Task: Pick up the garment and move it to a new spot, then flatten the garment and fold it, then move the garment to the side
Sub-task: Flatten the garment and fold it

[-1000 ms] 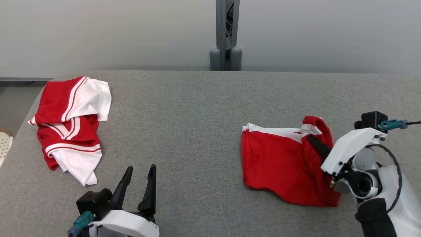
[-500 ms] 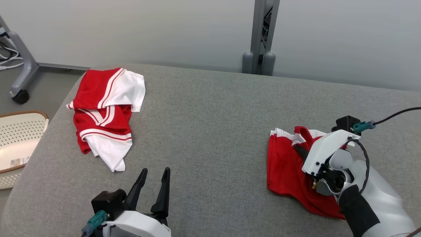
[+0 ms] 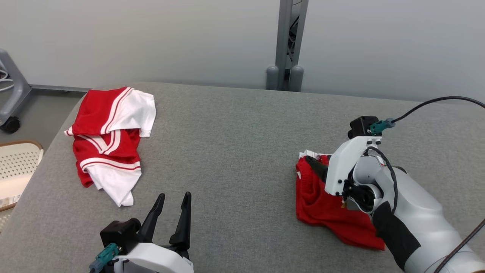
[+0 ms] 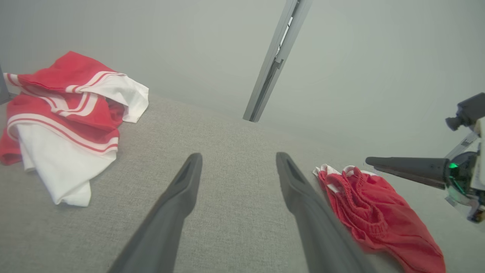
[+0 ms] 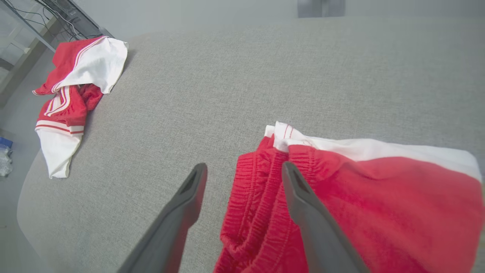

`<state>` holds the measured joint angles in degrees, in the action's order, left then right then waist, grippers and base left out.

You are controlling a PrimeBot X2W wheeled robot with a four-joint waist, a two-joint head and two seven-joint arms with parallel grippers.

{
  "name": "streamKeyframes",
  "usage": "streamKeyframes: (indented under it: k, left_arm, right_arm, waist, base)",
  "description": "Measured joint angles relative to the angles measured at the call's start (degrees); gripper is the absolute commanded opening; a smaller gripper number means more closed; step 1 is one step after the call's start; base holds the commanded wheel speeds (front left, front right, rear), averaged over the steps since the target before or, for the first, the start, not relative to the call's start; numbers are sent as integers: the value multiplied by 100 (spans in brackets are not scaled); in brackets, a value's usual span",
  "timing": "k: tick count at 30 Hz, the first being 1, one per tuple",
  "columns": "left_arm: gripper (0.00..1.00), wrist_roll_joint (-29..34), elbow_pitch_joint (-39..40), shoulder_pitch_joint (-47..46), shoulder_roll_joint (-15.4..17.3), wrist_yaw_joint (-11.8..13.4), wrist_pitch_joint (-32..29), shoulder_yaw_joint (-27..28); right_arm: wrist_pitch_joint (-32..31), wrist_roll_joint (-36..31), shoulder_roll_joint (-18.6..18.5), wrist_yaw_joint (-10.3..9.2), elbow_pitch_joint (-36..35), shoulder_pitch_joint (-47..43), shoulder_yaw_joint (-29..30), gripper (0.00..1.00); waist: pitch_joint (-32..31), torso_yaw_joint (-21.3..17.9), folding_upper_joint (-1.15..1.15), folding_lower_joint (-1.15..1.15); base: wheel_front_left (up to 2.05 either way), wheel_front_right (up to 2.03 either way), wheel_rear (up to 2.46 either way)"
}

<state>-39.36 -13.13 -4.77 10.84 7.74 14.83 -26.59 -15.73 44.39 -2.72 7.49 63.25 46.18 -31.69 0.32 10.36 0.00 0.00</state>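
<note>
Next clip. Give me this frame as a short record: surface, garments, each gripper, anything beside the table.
surface: grey fabric table
right side: red shorts, bunched, white trim, lying on the table
left side: red and white garment, crumpled
left gripper: jaws open, empty, over bare table
right gripper: jaws open above the shorts' waistband
off table: pale perforated basket, robot's left
</note>
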Motion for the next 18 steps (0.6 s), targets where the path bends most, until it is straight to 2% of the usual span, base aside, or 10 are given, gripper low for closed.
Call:
streamKeyframes:
  k: [4, 8, 13, 18]
  left_arm:
    - [100, 5, 60, 80, 35, 40, 0, 41]
    - [100, 43, 151, 113, 75, 74, 1, 65]
    - [100, 100, 285, 163, 149, 132, -22, 35]
    - [100, 131, 469, 170, 236, 191, -104, 22]
  right_arm:
    - [126, 103, -1, 0, -241, 129, -9, 100]
    - [392, -66, -43, 0, -142, 311, 238, 100]
    - [517, -107, -444, 0, -125, 264, 559, 100]
    - [508, -97, -784, 0, -198, -144, 762, 100]
  waist:
    - [-48, -188, 0, 0]
    - [-84, -368, 0, 0]
    - [-99, -541, 0, 0]
    - [-4, -663, 0, 0]
  base:
    - [0, 0, 0]
    - [0, 0, 0]
    - [0, 0, 0]
    - [0, 0, 0]
